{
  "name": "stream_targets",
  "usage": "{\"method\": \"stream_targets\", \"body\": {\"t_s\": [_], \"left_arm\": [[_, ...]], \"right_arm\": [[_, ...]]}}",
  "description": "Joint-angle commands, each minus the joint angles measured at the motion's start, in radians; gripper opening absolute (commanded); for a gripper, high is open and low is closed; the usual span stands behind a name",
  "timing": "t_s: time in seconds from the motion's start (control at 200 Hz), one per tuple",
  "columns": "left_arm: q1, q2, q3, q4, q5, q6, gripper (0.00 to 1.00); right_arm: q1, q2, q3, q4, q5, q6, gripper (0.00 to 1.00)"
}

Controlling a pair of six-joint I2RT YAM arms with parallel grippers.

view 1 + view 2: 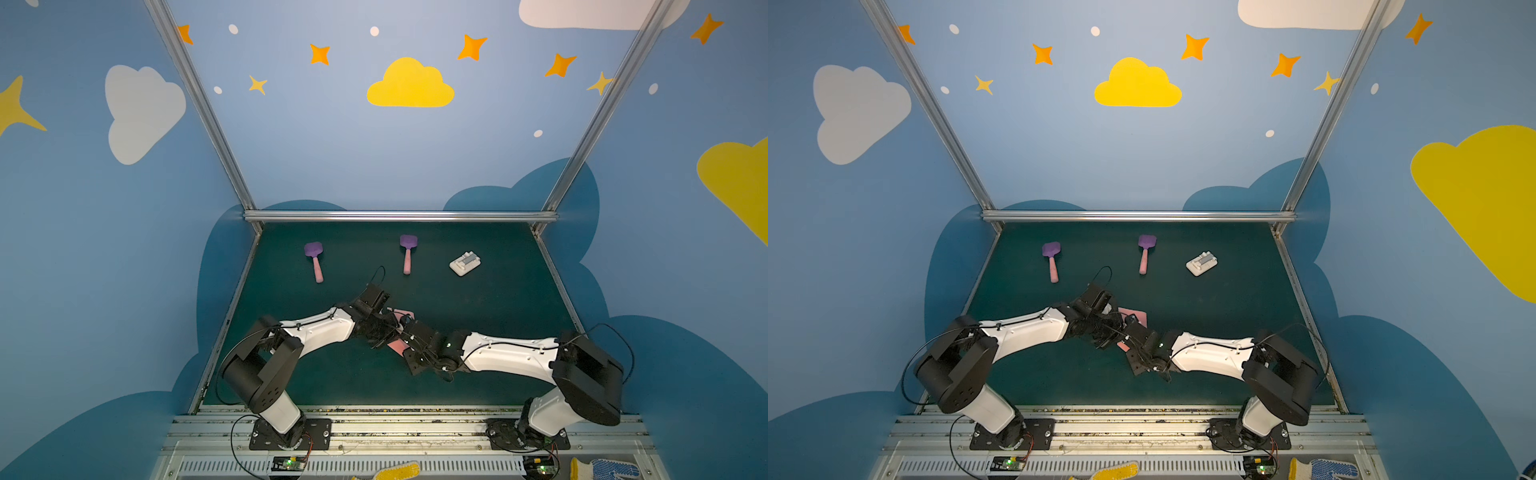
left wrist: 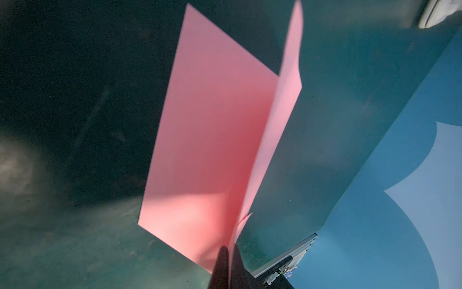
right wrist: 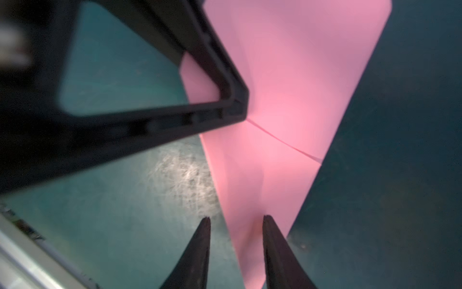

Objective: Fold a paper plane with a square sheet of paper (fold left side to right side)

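Salmon-pink sheet of paper (image 2: 212, 137), creased into a narrower shape, is seen mid-way across the dark green mat (image 1: 478, 332), between the two arms and largely hidden by them in both top views. One edge is pinched by the left gripper (image 2: 228, 250), whose jaws are pressed together on it, and a flap is raised. The right gripper (image 3: 236, 220) is spread, with the sheet's narrow end between its fingertips. Two purple spatulas (image 1: 314, 259) and a white plastic block (image 1: 464, 263) are set farther back.

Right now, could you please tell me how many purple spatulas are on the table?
2. The left spatula lies far left on the green mat; the right spatula near the far middle, left of the white block. Another may hide under the arms.
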Motion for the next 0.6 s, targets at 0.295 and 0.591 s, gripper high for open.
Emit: {"method": "stream_targets", "body": {"t_s": [0.295, 0.591], "left_arm": [[-0.003, -0.024, -0.01, -0.014, 0.01, 0.005, 0.04], [-0.003, -0.023, -0.012, -0.013, 0.015, 0.008, 0.04]], "right_arm": [[0.015, 0.016, 0.017, -0.037, 0.062, -0.014, 0.22], [0.015, 0.027, 0.002, -0.023, 0.068, -0.012, 0.17]]}}
